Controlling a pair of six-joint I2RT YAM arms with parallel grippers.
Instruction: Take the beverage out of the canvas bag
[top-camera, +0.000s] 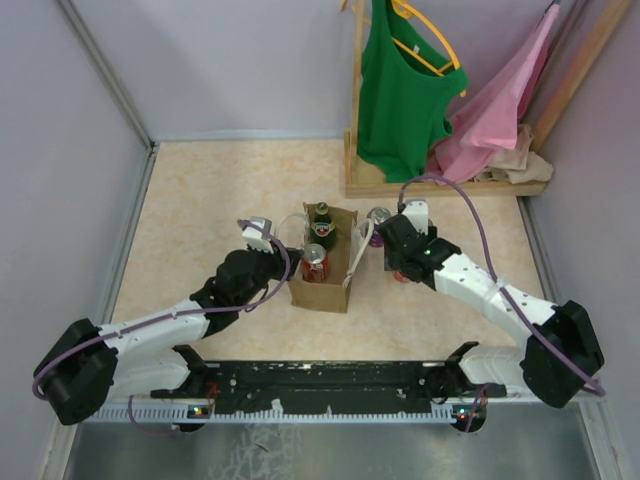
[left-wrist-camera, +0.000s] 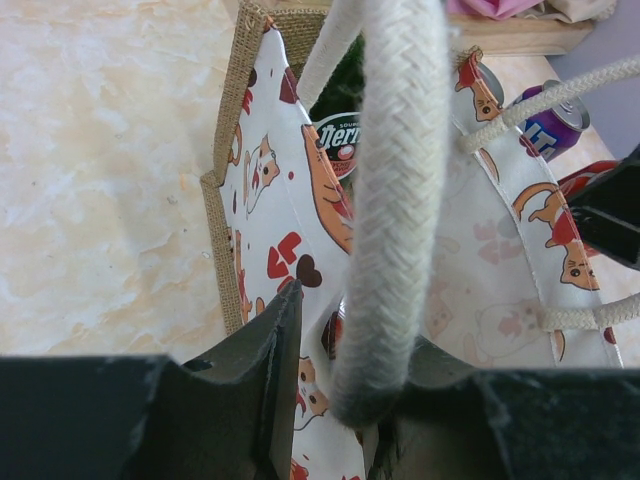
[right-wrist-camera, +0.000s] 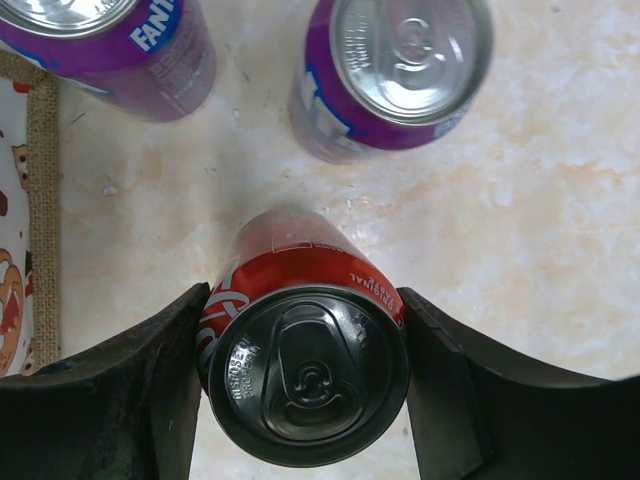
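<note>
The canvas bag (top-camera: 322, 285) stands upright mid-table, tan in front and cartoon-printed on the outside of its sides. In it are a green bottle (top-camera: 322, 225) and a red can (top-camera: 315, 265). My left gripper (top-camera: 262, 235) is at the bag's left rim. One white rope handle (left-wrist-camera: 395, 200) runs between its jaws (left-wrist-camera: 360, 400), lying against the right finger with a gap to the left one. My right gripper (top-camera: 400, 262) is just right of the bag, shut on a red cola can (right-wrist-camera: 300, 275) that stands on the table, a finger on each side (right-wrist-camera: 305, 380).
Two purple soda cans (right-wrist-camera: 410, 60) (right-wrist-camera: 110, 40) stand on the table just beyond the red can, near the bag's edge (right-wrist-camera: 42, 200). A wooden clothes rack (top-camera: 445, 187) with a green top (top-camera: 400, 90) and a pink garment (top-camera: 500, 110) stands at the back right. Walls close in both sides.
</note>
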